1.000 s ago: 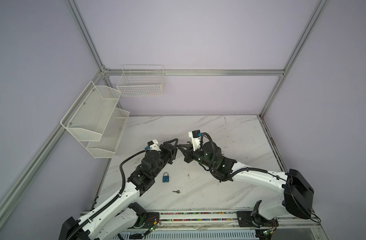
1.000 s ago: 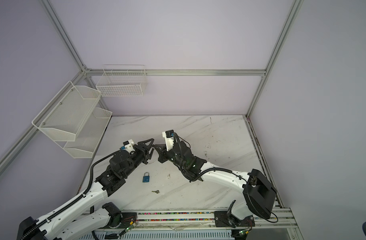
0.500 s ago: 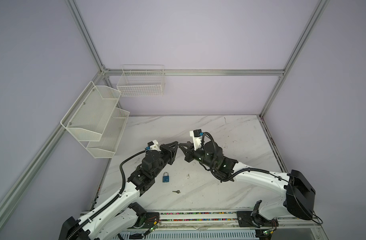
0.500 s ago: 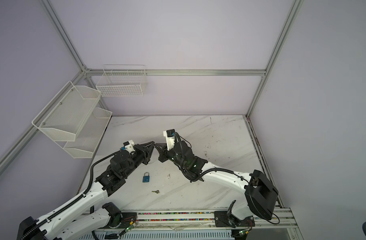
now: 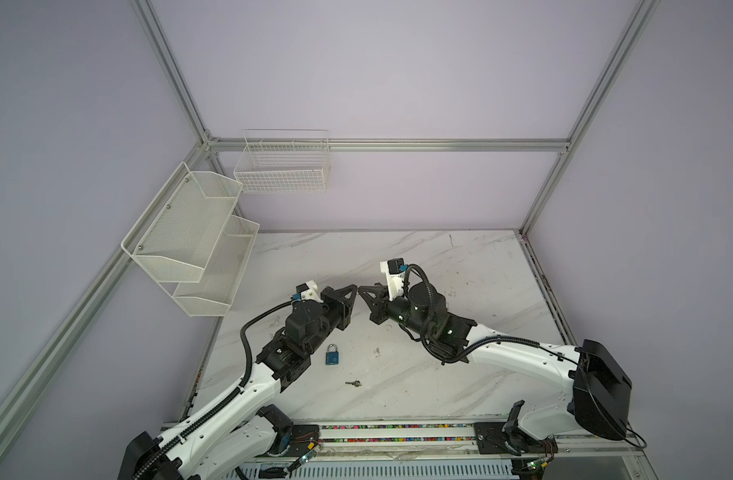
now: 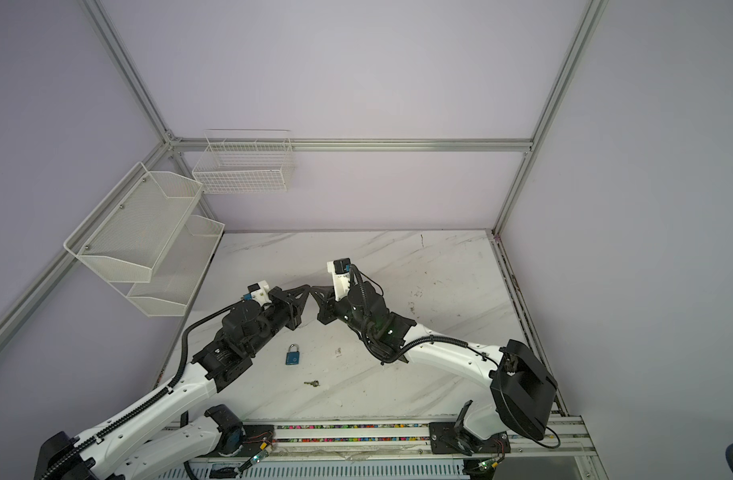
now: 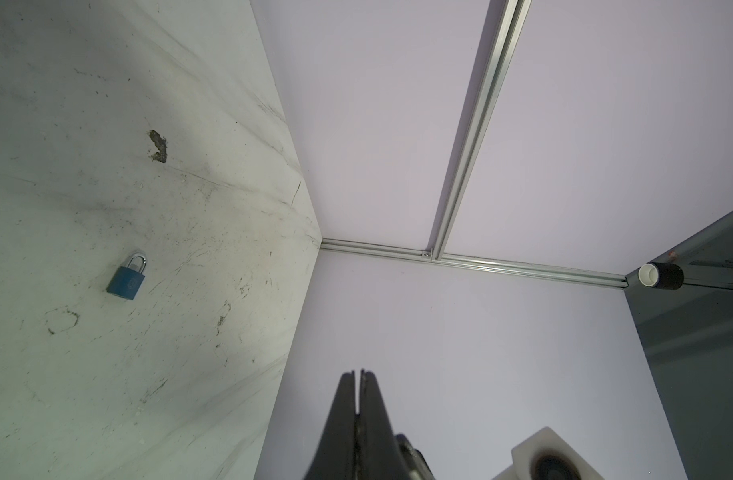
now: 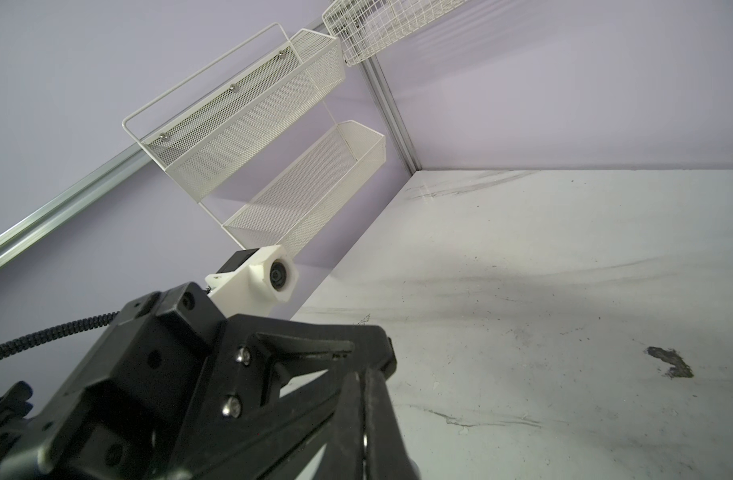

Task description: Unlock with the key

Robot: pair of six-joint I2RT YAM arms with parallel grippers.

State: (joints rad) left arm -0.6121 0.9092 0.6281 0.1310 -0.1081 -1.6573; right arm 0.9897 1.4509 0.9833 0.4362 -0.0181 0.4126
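A small blue padlock (image 5: 332,356) (image 6: 292,356) (image 7: 127,282) with a silver shackle lies flat on the marble table. A small key (image 5: 353,383) (image 6: 312,383) lies on the table a little nearer the front edge than the padlock. Both grippers are raised above the table behind the padlock, tips almost meeting. My left gripper (image 5: 355,287) (image 6: 309,287) (image 7: 359,374) is shut with nothing in it. My right gripper (image 5: 360,289) (image 6: 313,289) (image 8: 362,376) is shut and empty too. In the right wrist view the left gripper's black body fills the near corner.
A two-tier white mesh shelf (image 5: 190,245) (image 8: 273,137) hangs on the left wall and a white wire basket (image 5: 283,166) on the back wall. A dark stain (image 7: 159,145) (image 8: 670,361) marks the marble. Aluminium frame posts line the walls.
My left gripper has closed from partly open to shut. Both gripper tips stay close together above the table; the padlock and key have not moved.
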